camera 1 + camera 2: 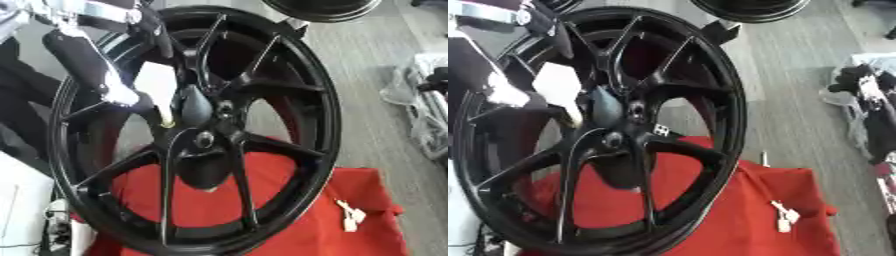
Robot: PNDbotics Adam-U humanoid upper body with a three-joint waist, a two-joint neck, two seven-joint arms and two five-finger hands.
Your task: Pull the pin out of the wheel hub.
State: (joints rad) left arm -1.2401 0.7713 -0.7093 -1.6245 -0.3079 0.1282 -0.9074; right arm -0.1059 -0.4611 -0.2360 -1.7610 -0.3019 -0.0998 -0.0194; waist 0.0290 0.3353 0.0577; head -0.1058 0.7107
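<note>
The left hand (162, 97) reaches from upper left to the wheel hub (206, 127), fingers apparently pinching the pin (166, 120), whose axis points outward; whether they close is unclear.

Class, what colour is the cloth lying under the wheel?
Red. The cloth shows best in the left eye view, behind the black wheel.

Head stereo pair, close, downward, wheel (197, 130) shared

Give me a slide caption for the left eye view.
Left robot hand reaches the hub of the glossy black multi-spoke alloy wheel standing on red cloth.
</note>
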